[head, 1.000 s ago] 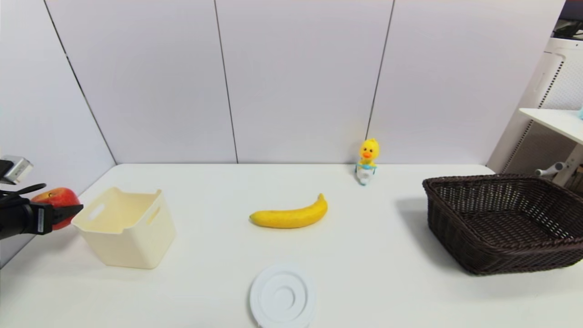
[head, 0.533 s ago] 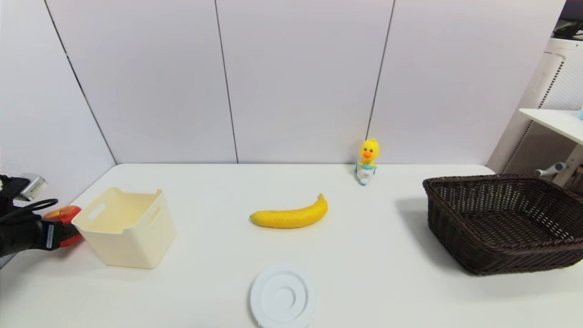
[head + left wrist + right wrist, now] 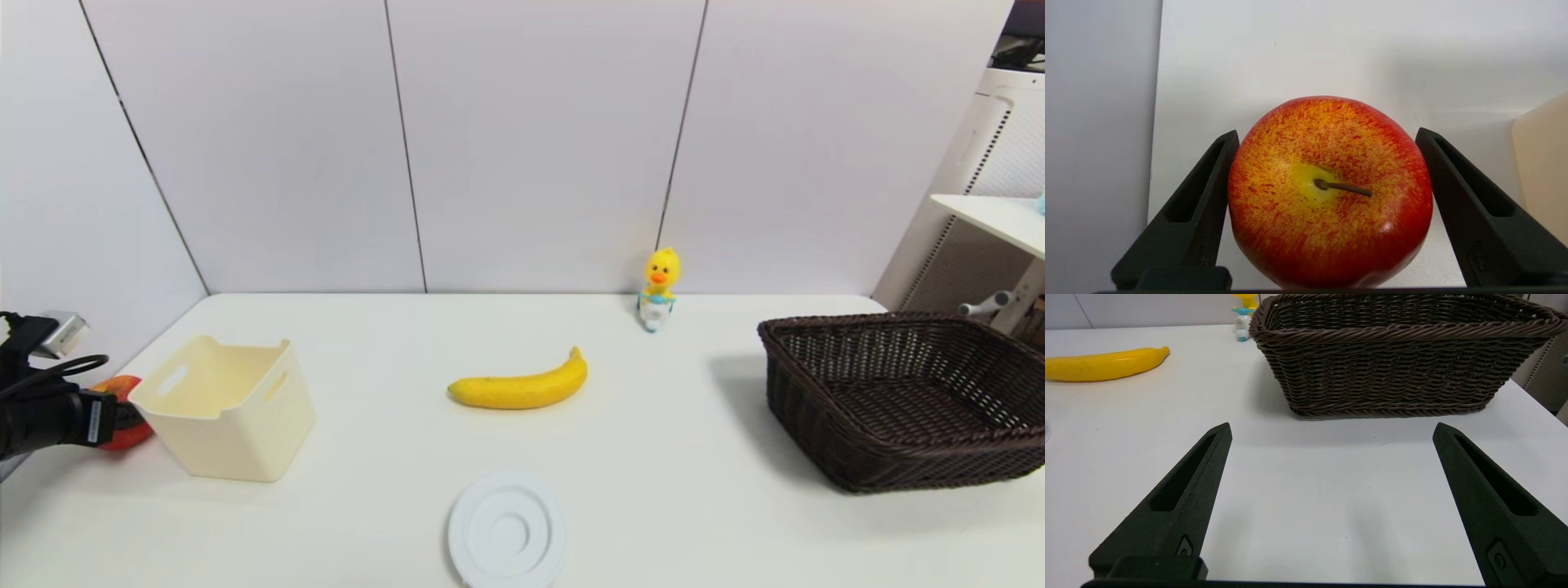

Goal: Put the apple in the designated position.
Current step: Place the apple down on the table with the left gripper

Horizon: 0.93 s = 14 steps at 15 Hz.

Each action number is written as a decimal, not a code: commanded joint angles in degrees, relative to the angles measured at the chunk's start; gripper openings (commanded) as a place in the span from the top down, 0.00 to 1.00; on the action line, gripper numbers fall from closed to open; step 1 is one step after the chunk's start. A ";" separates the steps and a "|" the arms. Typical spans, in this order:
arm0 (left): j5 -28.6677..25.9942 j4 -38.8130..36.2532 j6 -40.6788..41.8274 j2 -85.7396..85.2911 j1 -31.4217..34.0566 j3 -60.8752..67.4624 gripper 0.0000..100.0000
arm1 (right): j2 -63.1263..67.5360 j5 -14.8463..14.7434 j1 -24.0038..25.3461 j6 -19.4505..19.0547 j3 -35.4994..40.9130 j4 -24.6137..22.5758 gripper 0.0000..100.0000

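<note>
While low beside cream bin (image 3: 224, 408), left gripper (image 3: 1327, 136) spans apple (image 3: 1329, 192) (fingers wide, right finger apart).

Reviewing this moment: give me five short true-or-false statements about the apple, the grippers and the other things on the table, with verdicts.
1. The apple sits between the left gripper's fingers. True.
2. The apple lies inside the cream bin. False: it is on the table, outside the bin, on its left.
3. The right gripper holds the banana. False: it is open, holding nothing.
4. The wicker basket holds nothing visible. True.
5. The duck toy stands inside the basket. False: it stands near the back wall.
</note>
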 commanded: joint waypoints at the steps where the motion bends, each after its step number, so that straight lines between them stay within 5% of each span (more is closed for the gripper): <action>1: -0.33 2.80 -0.65 -7.14 -0.56 0.23 0.00 | 0.00 0.00 0.00 0.02 0.00 -0.06 0.00; 7: 0.02 20.20 -14.45 -35.88 -10.84 4.53 0.00 | 0.00 0.00 0.00 0.02 0.00 -0.06 0.00; 14: 15.05 13.70 -21.39 -67.09 -23.67 24.40 0.00 | 0.00 0.00 0.00 0.02 0.00 -0.06 0.00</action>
